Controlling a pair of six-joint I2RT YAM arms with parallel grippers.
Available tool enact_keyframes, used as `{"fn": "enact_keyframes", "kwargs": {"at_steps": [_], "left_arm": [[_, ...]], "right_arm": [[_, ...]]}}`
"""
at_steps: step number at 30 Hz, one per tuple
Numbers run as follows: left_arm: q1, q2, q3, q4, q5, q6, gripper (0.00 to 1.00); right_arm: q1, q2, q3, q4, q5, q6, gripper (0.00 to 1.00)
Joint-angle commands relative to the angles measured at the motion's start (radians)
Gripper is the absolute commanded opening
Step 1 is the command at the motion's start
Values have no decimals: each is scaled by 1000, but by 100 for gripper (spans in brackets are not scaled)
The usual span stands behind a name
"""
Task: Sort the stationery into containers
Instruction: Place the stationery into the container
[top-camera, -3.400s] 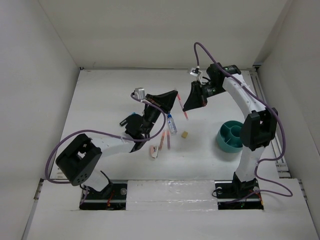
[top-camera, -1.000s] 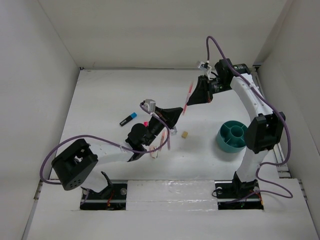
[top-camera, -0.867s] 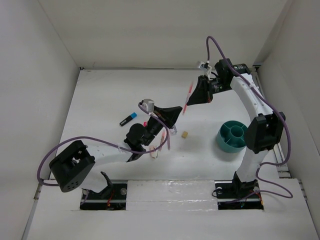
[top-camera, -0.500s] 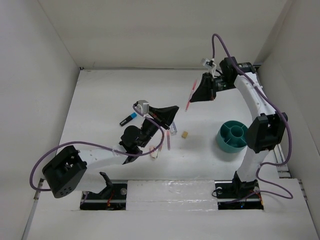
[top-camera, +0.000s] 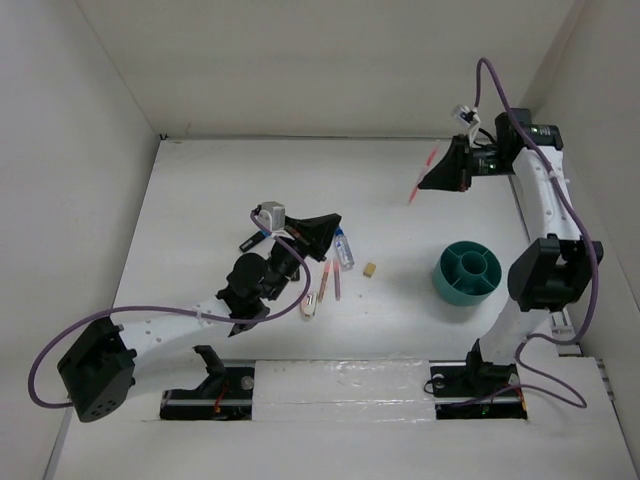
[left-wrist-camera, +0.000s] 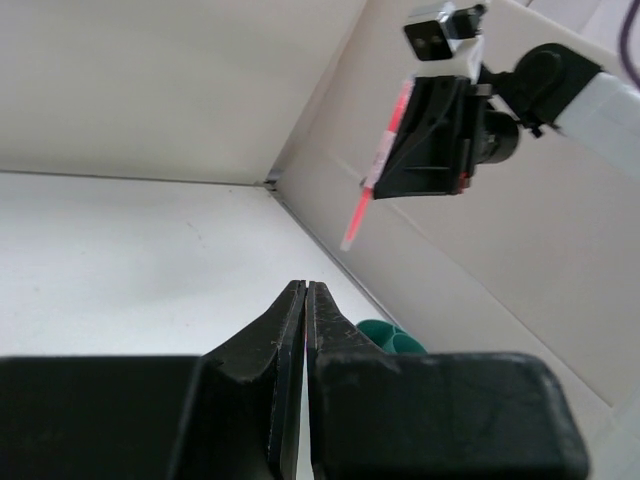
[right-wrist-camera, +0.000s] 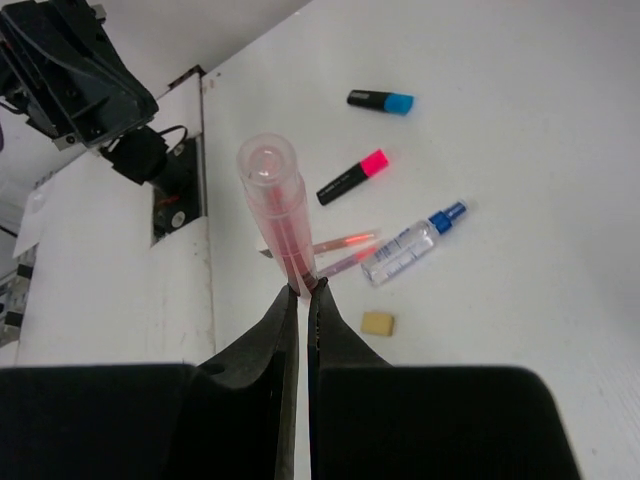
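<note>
My right gripper is shut on a thin pink-orange pen and holds it high over the back right of the table; in the right wrist view the pen stands up out of the jaws. My left gripper is shut and empty, raised above the table's middle. The teal organiser cup stands at the right. Below lie a clear blue-capped bottle, a tan eraser, two pens, a pink-capped highlighter and a blue-capped highlighter. The pinkish stapler lies near the pens.
White walls close in the table on the left, back and right. The left arm stretches across the near left. The cup's rim shows just past my left fingertips in the left wrist view.
My right gripper has carried the pen up and to the back right. My left arm has drawn back towards the left, staying shut.
</note>
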Motion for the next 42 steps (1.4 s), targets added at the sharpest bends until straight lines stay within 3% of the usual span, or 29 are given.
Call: {"fn": "enact_keyframes", "kwargs": {"at_steps": [1, 13, 21, 27, 34, 42], "left_arm": [[-6, -45, -11, -51, -26, 33, 0], [-6, -100, -52, -91, -35, 42, 0], [-6, -128, -81, -110, -35, 61, 0], [-6, -174, -104, -119, -35, 70, 0], [-6, -229, -141, -139, -44, 93, 0], [24, -274, -187, -148, -15, 84, 1]], "right_arm": [[-56, -115, -36, -31, 51, -16, 0], [-278, -299, -307, -31, 141, -99, 0], [-468, -318, -432, -31, 195, -164, 0], [-502, -391, -500, -31, 239, -217, 0], [-646, -391, -549, -31, 258, -237, 0], [-665, -402, -581, -31, 272, -262, 0]]}}
